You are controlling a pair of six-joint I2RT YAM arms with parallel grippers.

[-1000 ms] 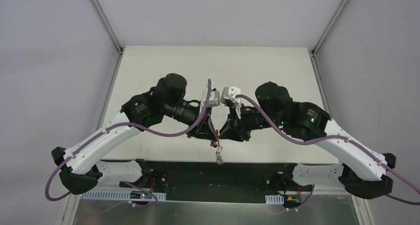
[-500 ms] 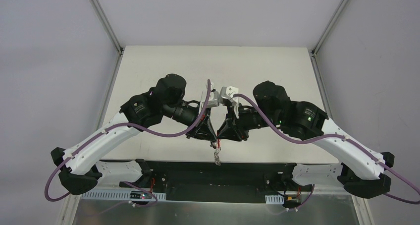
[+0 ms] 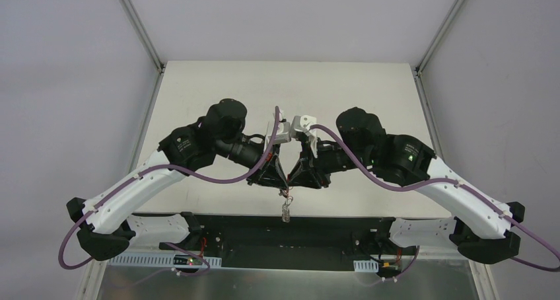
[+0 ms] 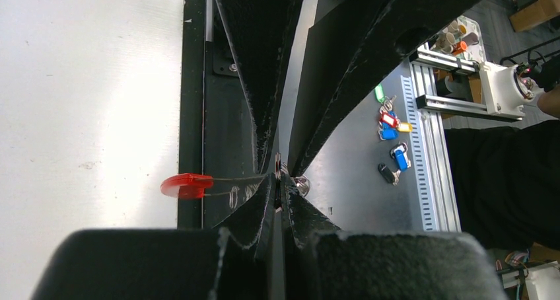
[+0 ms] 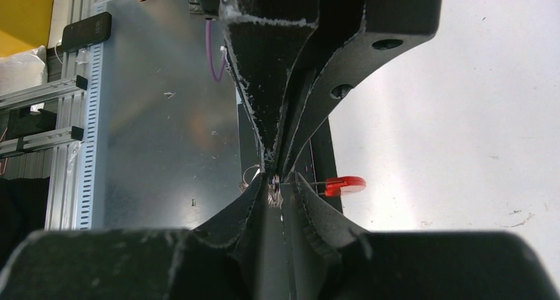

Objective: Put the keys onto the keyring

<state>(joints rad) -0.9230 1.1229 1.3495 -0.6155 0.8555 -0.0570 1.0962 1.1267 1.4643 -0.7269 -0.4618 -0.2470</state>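
Gently does it: readying the keyring for the keys [image 5: 274, 193], tip to tip.
Left jaws are clenched on the ring's wire, its red crescent poking out just beside them; right jaws are still slightly open at the wire. Hold the ring steady, close the right jaws on the wire, above the bench [image 3: 218, 102] edge.

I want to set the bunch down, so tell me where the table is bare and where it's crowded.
Bare: the far half of the table, up to its back edge, side to side. Crowded: the near-edge centre, where the left gripper and right gripper meet tip to tip, only the left pinching the keyring, which dangles over the black rail.
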